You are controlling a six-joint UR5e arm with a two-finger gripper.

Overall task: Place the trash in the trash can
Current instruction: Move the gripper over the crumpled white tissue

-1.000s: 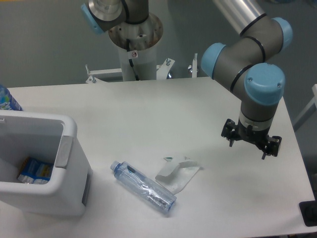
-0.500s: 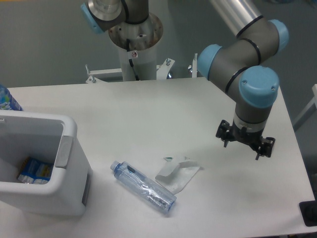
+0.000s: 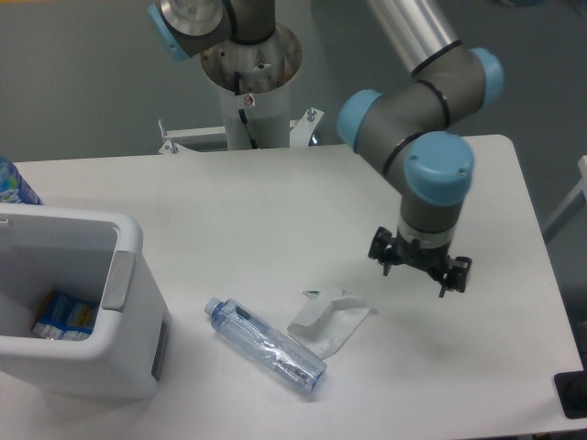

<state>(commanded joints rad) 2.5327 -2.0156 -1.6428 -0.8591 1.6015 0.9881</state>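
The gripper [image 3: 419,266] hovers with jaws wide and empty, up and right of the wrapper [image 3: 330,323] and bottle [image 3: 266,347].

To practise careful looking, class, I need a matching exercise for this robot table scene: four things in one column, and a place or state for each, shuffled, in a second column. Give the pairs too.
Things
1. bottle
2. wrapper
3. trash can
4. pincer

Places or states
A. at the table's left edge, holding a blue packet
B. open, above the table, right of the wrapper
C. lying on its side, cap pointing towards the bin
D. flat and white, beside the bottle's right end

Pairs: 1-C, 2-D, 3-A, 4-B
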